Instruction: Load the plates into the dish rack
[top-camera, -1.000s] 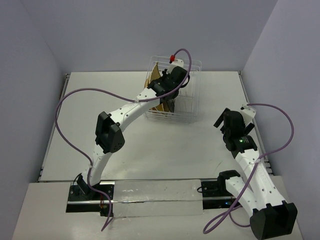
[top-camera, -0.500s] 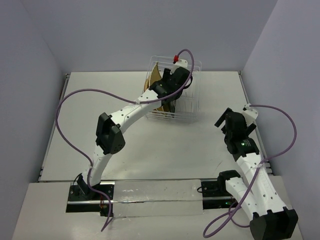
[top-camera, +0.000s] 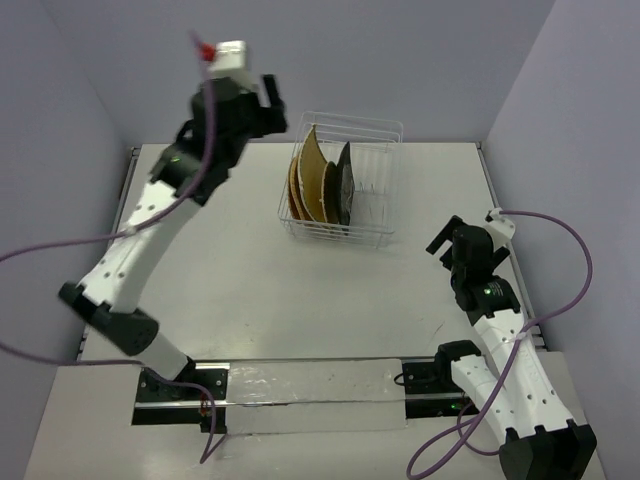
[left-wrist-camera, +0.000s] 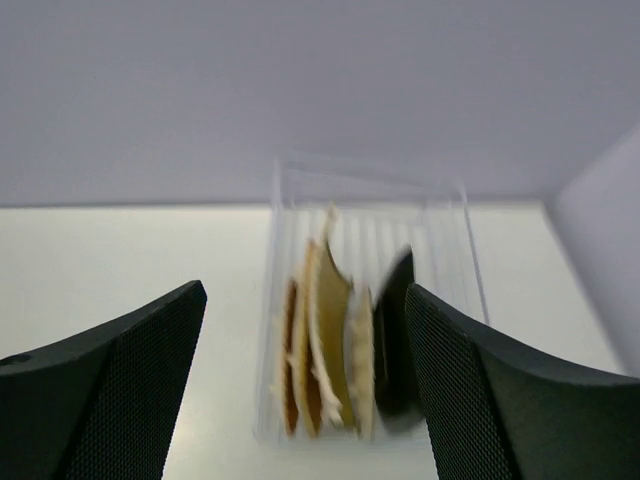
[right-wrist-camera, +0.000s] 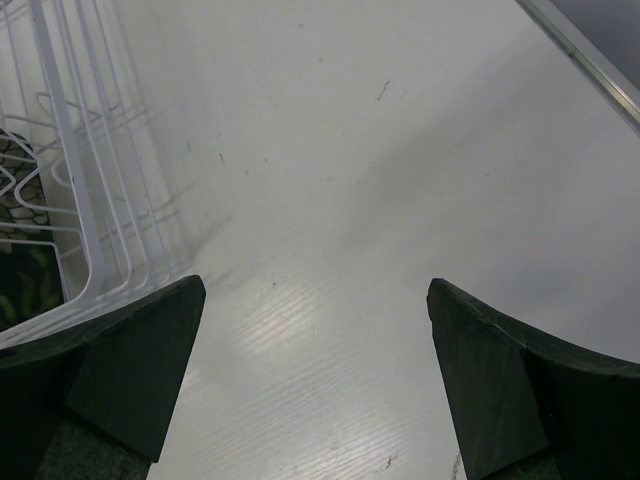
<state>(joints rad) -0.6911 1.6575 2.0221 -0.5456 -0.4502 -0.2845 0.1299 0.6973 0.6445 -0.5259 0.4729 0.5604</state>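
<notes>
The dish rack (top-camera: 372, 205) is a white wire basket at the back middle of the table. Several plates stand on edge in its left half: woven orange and yellow ones (top-camera: 312, 180) and a black one (top-camera: 345, 185) to their right. My left gripper (top-camera: 268, 102) is raised high, up and to the left of the rack, open and empty. The blurred left wrist view looks down on the rack (left-wrist-camera: 450, 250) and woven plates (left-wrist-camera: 330, 310) between its fingers (left-wrist-camera: 110, 390). My right gripper (top-camera: 447, 240) hovers open and empty over the table right of the rack (right-wrist-camera: 70, 200).
White table (top-camera: 250, 290) ringed by lilac walls, with a raised edge on the right (right-wrist-camera: 590, 50). Purple cables loop off both arms. A strip of the black floral plate (right-wrist-camera: 20, 270) shows through the rack's wires at the left of the right wrist view.
My left gripper has opened and pulled out of the rack, swinging up and to the left. The plates stay standing in the rack. The right arm has barely moved.
</notes>
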